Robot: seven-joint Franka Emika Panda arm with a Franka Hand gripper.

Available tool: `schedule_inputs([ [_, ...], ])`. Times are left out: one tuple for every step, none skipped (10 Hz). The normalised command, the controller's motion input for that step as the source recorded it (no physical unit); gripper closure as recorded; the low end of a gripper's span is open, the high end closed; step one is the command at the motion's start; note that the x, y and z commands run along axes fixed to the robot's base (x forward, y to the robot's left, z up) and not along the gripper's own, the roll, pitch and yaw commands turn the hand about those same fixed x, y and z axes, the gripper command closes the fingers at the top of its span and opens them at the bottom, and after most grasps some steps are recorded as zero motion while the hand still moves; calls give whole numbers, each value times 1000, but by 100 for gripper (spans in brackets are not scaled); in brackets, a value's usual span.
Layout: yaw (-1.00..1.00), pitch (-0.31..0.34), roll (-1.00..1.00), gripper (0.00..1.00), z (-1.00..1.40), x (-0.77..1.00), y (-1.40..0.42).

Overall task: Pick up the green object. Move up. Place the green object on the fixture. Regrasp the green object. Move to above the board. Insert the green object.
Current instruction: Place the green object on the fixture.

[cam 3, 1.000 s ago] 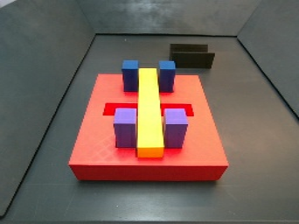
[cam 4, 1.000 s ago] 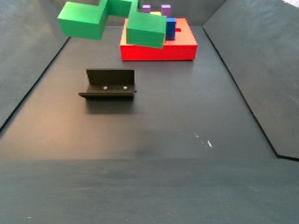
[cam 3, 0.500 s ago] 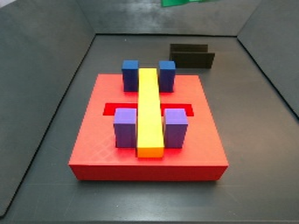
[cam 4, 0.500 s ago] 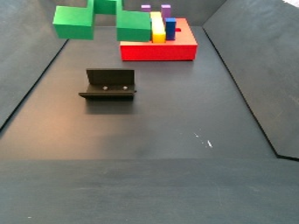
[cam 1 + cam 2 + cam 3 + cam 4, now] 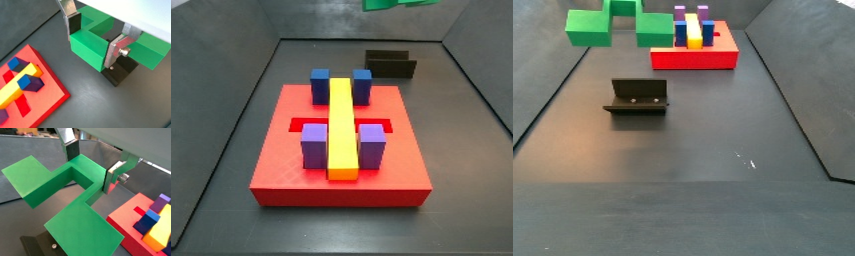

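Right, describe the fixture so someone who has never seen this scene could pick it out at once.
Start from the board, the big red slab carrying coloured blocks. The fixture is the small dark bracket standing apart from it on the grey floor. Unlike the bright green object, which the gripper holds up in the air, it is near black, L-shaped, with a low upright back wall.

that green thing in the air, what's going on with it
The end effector is shut on the green object, holding it up off the floor. In a side view it hangs high, near the far end of the box. The fixture stands bare, and the board carries its yellow bar, blue and purple blocks.
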Motion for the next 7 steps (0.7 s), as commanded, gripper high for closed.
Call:
schedule_inputs([
  [0,-60,-46,100,0,0,37],
  [0,0,0,100,0,-23,0],
  [0,243,-80,100,-83,237,106],
  [-189,489,-297,100,26,294,100],
  [-320,589,-434,100,126,491,120],
  [-171,483,-826,100,137,451,183],
  [-111,457,-974,100,117,389,209],
])
